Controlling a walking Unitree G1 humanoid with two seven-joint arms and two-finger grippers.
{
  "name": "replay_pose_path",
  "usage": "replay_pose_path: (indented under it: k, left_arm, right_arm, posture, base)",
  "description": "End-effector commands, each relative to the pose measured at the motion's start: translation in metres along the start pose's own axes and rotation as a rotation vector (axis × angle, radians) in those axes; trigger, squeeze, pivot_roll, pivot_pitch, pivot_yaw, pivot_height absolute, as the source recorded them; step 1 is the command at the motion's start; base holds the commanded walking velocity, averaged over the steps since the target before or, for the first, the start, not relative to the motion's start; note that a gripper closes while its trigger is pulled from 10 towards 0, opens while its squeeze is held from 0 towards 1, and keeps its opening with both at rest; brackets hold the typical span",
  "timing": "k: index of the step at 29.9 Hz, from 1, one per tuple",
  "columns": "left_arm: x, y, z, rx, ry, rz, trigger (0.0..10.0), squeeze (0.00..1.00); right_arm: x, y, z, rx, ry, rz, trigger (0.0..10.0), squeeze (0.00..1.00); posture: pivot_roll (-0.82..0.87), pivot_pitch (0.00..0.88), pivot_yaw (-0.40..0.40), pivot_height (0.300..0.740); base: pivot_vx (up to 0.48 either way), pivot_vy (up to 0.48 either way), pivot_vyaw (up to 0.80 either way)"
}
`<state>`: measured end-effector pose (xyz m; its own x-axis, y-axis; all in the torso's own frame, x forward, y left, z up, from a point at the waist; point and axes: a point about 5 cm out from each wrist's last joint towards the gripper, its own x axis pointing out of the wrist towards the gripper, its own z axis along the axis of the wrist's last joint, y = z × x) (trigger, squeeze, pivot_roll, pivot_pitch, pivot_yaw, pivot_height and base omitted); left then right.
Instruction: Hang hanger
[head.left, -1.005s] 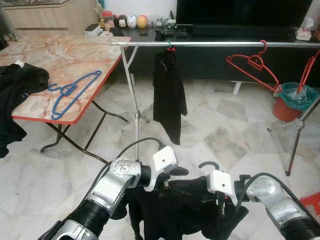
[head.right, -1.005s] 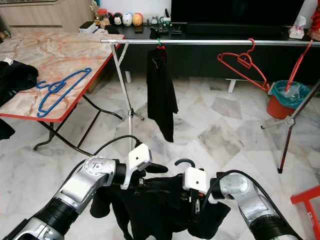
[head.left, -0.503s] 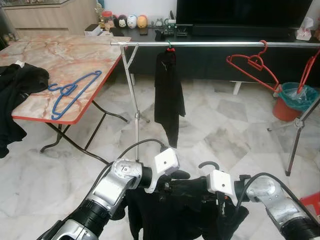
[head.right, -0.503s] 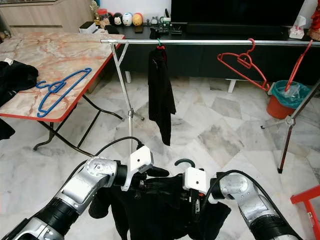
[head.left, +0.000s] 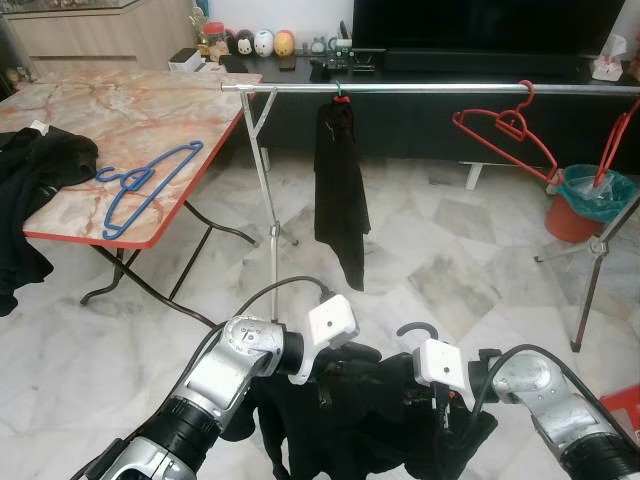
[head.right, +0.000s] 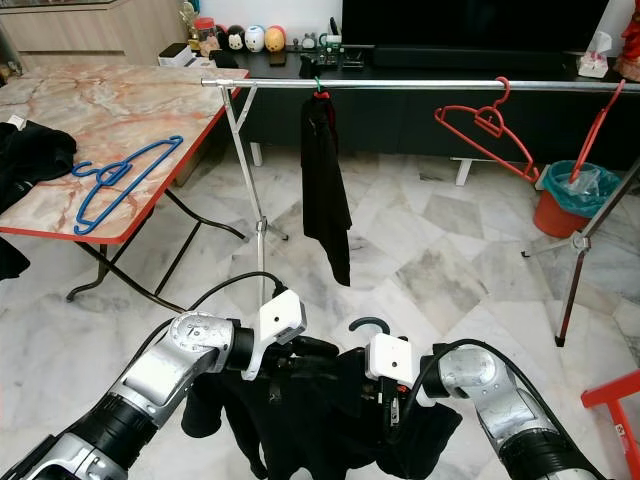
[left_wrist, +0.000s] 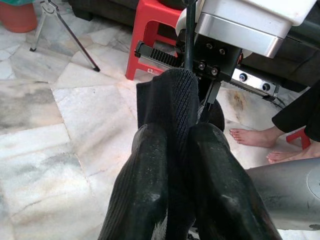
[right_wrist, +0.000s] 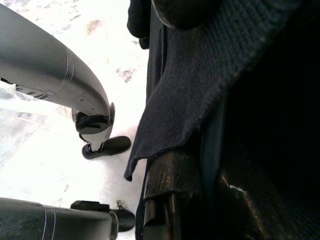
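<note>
Black garment (head.right: 310, 420) in left claw (left_wrist: 175, 150), right claw (head.right: 395, 415).

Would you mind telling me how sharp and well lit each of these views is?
Eye views: bright, even, sharp, with soft glare on the rail. Left wrist view: fingers sharp, floor beyond clear. Right wrist view: black garment dark, floor overexposed.

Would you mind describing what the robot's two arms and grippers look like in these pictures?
Both arms are rounded silver metal with black ribbed joint sections. A black cable loops over each forearm. Each wrist carries a white boxy housing. The left gripper has two long black fingers, thick, rounded and finely ribbed; the right gripper is likewise black, with a glossy finish.
</note>
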<state>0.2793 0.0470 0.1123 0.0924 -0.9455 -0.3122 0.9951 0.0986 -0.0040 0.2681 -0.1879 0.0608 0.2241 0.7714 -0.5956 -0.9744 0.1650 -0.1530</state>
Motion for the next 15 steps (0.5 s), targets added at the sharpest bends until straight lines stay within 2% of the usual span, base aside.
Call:
replay_pose_path:
  k: [1,5,10,15]
  left_arm:
    - [0.000,0.002,-0.002,0.003,0.030,0.004,0.0,0.00]
    - [-0.004,0.004,-0.002,0.008,0.035,0.018,0.0,0.00]
    - [-0.020,0.011,-0.007,0.019,0.074,0.055,0.0,0.00]
    - [-0.029,0.013,-0.010,0.022,0.098,0.058,0.0,0.00]
  right_arm:
    - [-0.001,-0.008,0.010,-0.025,-0.031,-0.019,0.0,0.00]
    - [-0.003,-0.010,0.010,-0.028,-0.021,-0.024,0.0,0.00]
    - [-0.010,-0.009,0.002,-0.027,0.025,-0.034,0.0,0.00]
    - [-0.012,-0.009,-0.005,-0.021,0.053,-0.045,0.0,0.00]
  posture:
    - [-0.04,0.013,0.019,0.740]
    - [-0.04,0.013,0.019,0.740]
    - [-0.04,0.017,0.017,0.740]
    - [-0.04,0.017,0.018,0.740]
  base:
    - [0.000,0.000,0.00]
    - [0.000,0.000,0.00]
    - [0.000,0.000,0.00]
    - [0.000,0.000,0.00]
